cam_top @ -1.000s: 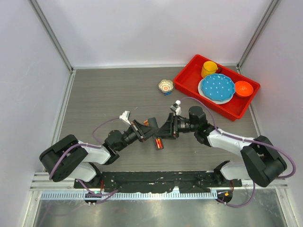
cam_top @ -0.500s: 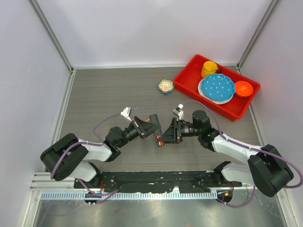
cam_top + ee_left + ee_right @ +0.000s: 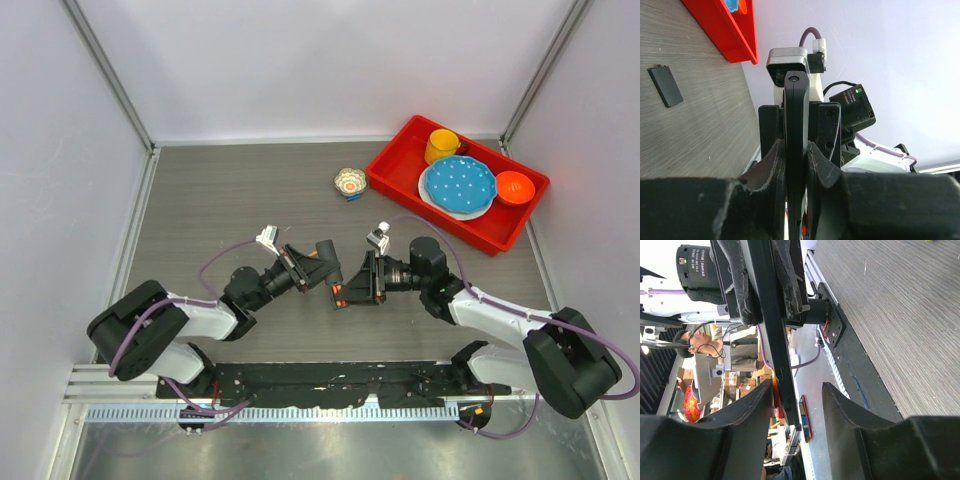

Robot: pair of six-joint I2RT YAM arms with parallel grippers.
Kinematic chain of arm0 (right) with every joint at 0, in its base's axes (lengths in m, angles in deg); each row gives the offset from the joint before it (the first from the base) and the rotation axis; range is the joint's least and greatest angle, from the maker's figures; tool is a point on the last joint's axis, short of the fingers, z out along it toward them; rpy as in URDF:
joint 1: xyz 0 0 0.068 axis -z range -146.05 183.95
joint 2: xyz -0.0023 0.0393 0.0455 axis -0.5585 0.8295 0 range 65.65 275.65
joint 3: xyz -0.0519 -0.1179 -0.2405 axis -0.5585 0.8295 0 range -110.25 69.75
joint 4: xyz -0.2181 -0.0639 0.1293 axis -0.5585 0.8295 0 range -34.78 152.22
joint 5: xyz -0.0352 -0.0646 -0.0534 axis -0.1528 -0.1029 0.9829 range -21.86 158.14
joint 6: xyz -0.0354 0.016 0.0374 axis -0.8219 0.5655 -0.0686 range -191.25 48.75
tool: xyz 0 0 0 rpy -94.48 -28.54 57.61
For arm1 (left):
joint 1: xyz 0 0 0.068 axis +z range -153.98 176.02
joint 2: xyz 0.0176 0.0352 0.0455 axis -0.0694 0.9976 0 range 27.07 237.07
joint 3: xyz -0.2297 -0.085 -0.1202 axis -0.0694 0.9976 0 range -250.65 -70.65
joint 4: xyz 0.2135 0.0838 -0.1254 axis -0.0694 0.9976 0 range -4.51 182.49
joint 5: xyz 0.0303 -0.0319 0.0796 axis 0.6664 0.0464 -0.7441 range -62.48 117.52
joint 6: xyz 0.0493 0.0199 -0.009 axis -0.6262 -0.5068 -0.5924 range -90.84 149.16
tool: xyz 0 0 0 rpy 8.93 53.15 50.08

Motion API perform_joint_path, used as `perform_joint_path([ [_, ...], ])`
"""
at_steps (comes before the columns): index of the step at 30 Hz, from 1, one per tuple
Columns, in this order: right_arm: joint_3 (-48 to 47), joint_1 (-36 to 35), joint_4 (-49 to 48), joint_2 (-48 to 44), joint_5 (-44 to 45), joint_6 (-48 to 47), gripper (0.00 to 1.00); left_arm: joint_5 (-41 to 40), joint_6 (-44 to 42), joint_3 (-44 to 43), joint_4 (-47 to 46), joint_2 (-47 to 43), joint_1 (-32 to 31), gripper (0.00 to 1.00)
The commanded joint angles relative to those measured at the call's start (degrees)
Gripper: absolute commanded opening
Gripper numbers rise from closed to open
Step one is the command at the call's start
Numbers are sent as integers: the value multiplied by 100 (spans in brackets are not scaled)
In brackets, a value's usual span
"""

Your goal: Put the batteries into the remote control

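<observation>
The grey wood-grain table (image 3: 220, 190) carries a red plastic tray (image 3: 390, 150) at its far right. Near the table centre, the left gripper (image 3: 795, 155) clamps the slim black rectangular remote control (image 3: 796, 110) edge-on. The right gripper (image 3: 797, 390) stands wide, one finger on either side of the remote's free end. A small flat black cover (image 3: 665, 86) lies on the table.

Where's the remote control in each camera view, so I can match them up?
Top external: the remote control is at centre, where the two arms meet.
Left wrist: upright mid-frame, clamped in the left gripper.
Right wrist: a slim black bar slanting down left of centre.
Shared landmark: the left gripper clamping it.
</observation>
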Motion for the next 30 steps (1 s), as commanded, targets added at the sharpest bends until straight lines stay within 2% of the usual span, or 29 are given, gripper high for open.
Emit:
perform_joint_path([
  [1,18,-20,-476,-111,-115,134,48,68,-41,-181,-1273,22,41,0],
  [24,-61,-47,-89,-93,658,-25,18,112,20,-137,-1273,14,23,0],
  [28,-105,-47,-63,-84,659,-25,18,95,3,-110,-1273,-4,23,0],
  [29,-123,-47,-63,-110,650,-33,19,86,11,-93,-1273,-13,23,0],
  [30,-132,-38,-45,-128,650,-25,25,68,-23,-75,-1264,-22,23,0],
])
